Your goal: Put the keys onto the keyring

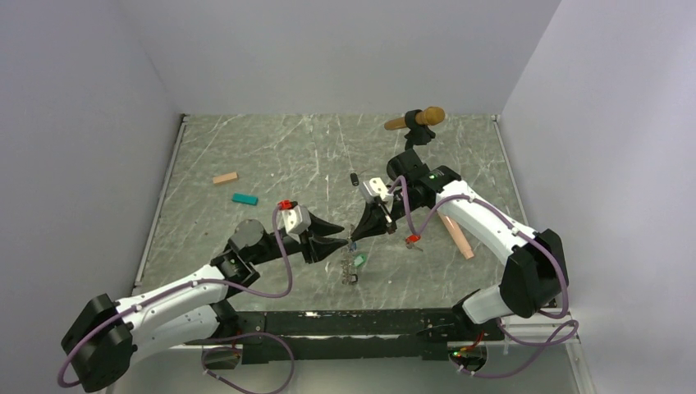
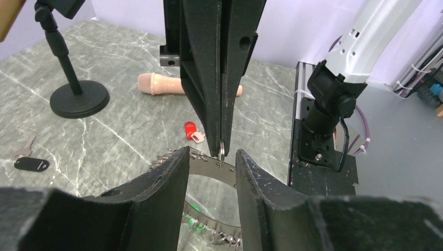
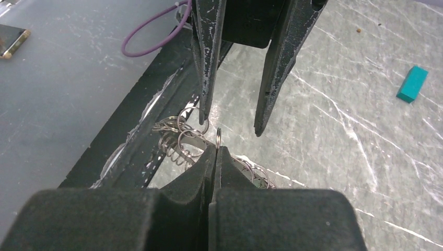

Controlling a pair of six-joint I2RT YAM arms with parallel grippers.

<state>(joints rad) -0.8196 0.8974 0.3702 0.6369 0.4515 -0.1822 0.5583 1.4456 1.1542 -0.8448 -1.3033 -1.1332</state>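
The wide grey metal keyring [image 2: 203,168] is straddled by the parted fingers of the left gripper [image 2: 211,154]; its small split ring [image 3: 218,136] is pinched in the closed right gripper [image 3: 216,150]. Beyond, a red-tagged key [image 2: 190,129] is laid on the marble table [image 2: 130,130].

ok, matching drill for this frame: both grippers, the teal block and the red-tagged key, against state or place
Things:
1. left gripper
2. right gripper
3. teal block
4. red-tagged key

State or place:
a. lies near the tan block
b. shut on a small ring
c. lies near the pink cylinder
d. open

Pairs: 1-d; 2-b; 3-a; 4-c
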